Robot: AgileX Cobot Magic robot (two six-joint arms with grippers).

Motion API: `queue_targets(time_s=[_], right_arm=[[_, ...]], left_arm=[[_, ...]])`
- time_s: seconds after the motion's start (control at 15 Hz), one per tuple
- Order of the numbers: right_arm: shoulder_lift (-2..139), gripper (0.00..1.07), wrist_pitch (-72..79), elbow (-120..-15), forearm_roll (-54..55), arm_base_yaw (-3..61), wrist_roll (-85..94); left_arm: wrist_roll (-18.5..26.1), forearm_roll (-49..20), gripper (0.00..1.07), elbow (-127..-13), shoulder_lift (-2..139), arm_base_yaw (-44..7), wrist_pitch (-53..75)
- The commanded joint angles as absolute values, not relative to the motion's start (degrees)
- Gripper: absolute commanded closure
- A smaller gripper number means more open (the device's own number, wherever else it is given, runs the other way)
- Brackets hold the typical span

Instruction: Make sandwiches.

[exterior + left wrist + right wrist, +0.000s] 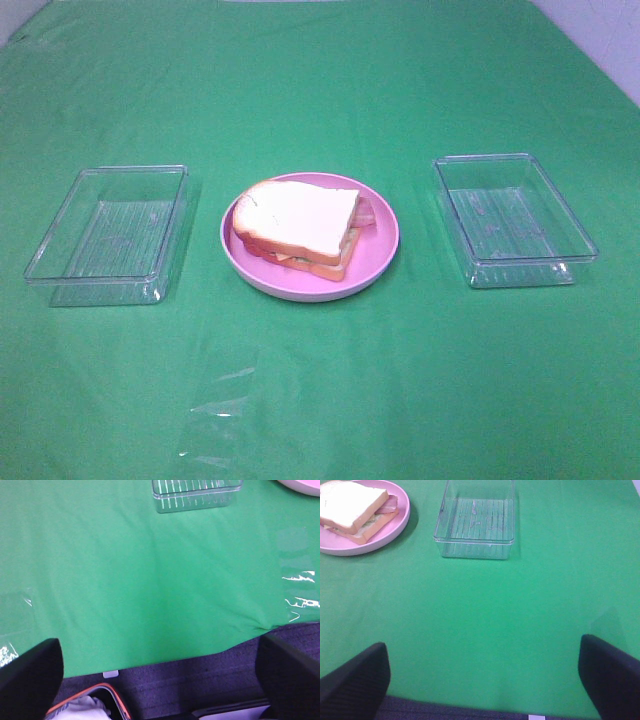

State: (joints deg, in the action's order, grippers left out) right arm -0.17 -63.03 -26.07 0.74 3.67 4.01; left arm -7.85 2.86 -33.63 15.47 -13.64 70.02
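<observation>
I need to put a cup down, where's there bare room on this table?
Bare green cloth lies in front of the plate, behind it, and outside both clear trays. Only narrow gaps separate plate and trays. Both grippers hang open at the near edge.

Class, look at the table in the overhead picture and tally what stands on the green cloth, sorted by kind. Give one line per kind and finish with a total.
Clear plastic trays: 2, one on the left and one on the right, both empty
Pink plate: 1
Sandwich: 1, stacked on the plate
Total: 4
</observation>
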Motion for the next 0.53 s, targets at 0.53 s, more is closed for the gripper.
queue_targets(time_s=[0.53], right_arm=[[-1.9,0.09,-62.9,-26.0,0.7,3.3,4.1]], left_arm=[[-1.3,0.0,0.1,-29.7,6.8,-13.5,61.7]])
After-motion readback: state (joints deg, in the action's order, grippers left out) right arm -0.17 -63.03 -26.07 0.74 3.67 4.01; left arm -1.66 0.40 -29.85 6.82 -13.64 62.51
